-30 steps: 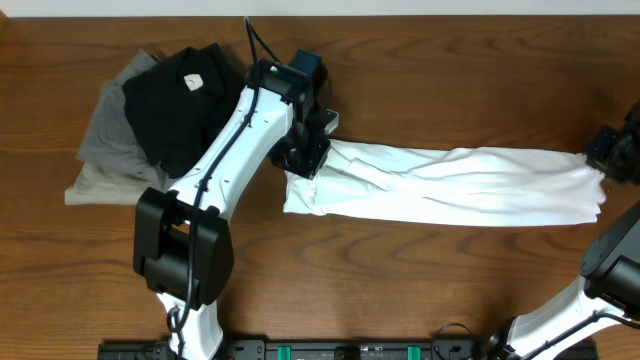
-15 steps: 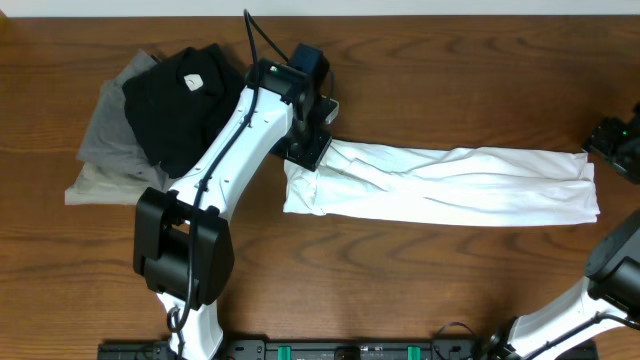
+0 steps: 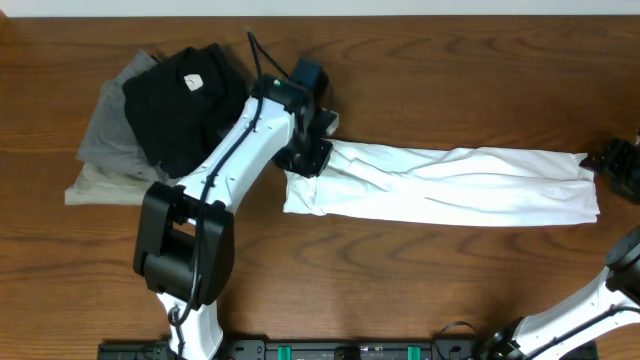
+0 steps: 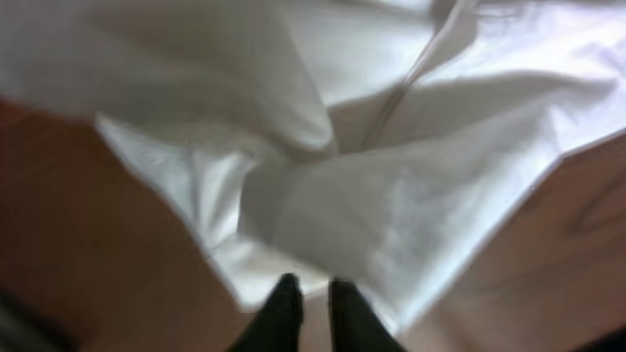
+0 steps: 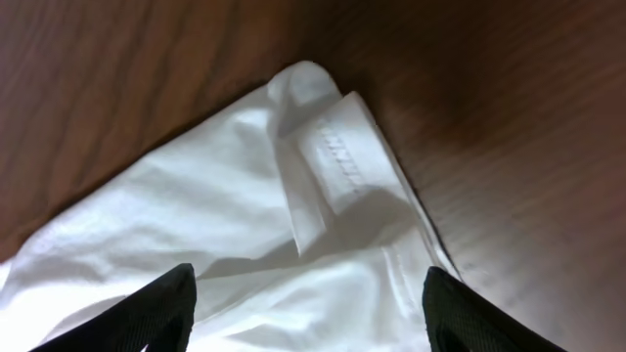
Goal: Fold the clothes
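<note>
Now the right gripper [image 5: 308,293] has let go of the white short-sleeved T-shirt [image 3: 450,185], fingers spread wide by the right edge of the brown wooden worktop [image 3: 400,290]. The shirt lies as a long strip from mid-worktop to that edge. The left gripper [image 4: 311,313] has pressed its fingers together at the strip's left end

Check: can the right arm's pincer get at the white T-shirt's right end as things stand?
Probably yes. The right pincer hangs open just over the white T-shirt at its right corner. Fabric shows between its fingers, and nothing lies in between.
</note>
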